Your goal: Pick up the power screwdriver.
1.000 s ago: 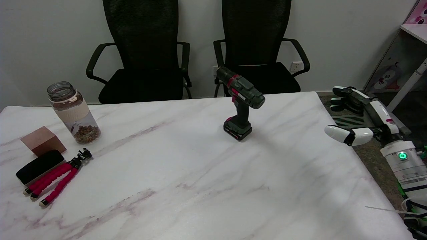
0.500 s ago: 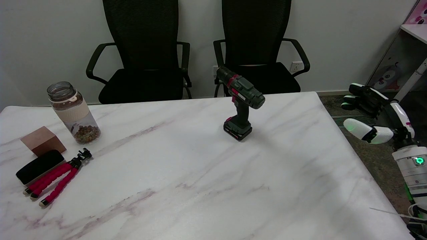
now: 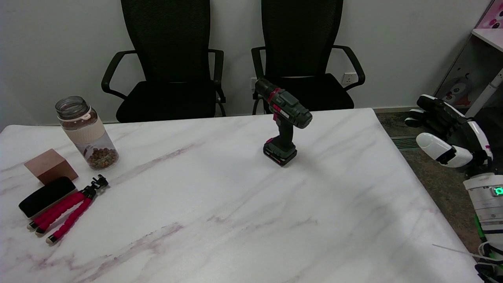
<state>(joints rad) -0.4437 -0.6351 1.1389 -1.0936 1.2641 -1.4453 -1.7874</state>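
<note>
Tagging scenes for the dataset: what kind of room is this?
Likely an office or meeting room: two black mesh office chairs behind a marble-patterned table, a wall socket. The power screwdriver stands upright on it.

White marble table (image 3: 220, 220), power screwdriver (image 3: 283, 122), jar (image 3: 85, 133), wooden block (image 3: 50, 166), black case (image 3: 46, 195), red tripod (image 3: 67, 211)

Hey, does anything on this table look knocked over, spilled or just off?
Nothing stands out. The power screwdriver stands upright on its battery base, mid-table. At the left the jar is upright, lid off, its contents inside, beside the block, the black case and the mini tripod. The right hand hovers off the table's right edge, holding nothing.
</note>
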